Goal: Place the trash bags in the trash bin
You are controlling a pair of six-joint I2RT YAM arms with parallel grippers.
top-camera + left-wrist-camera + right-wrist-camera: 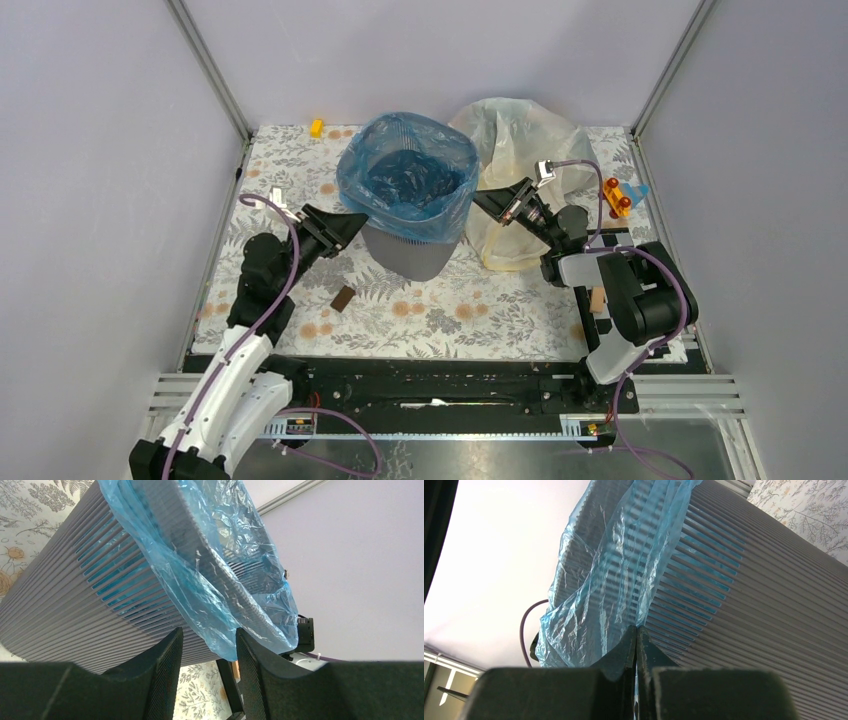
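The right gripper (636, 630) has its two fingers pressed tight together, and they pinch the hem of the thin blue plastic trash bag (599, 590). This pinch shows only in the right wrist view. From the top view the right gripper (482, 201) just looks like a dark point at the right side of the dark grey mesh trash bin (410, 255).

The left gripper (209, 631) has its fingers spread apart. A corner of the blue bag (200, 600) hangs down into the gap between them. In the top view the left gripper (355, 222) sits just beside the left side of the trash bin.

The trash bin stands upright in the middle of the flower-patterned table (450, 310). The blue bag (410, 175) lines it and folds over its rim.

A big pale see-through plastic bag (520, 135) lies behind the right of the trash bin, partly hidden by the right arm. A small brown block (343, 298) lies in front of the trash bin, to the left. A small yellow thing (317, 127) sits far behind it on the left. An orange and blue toy (620, 195) sits well to its right.
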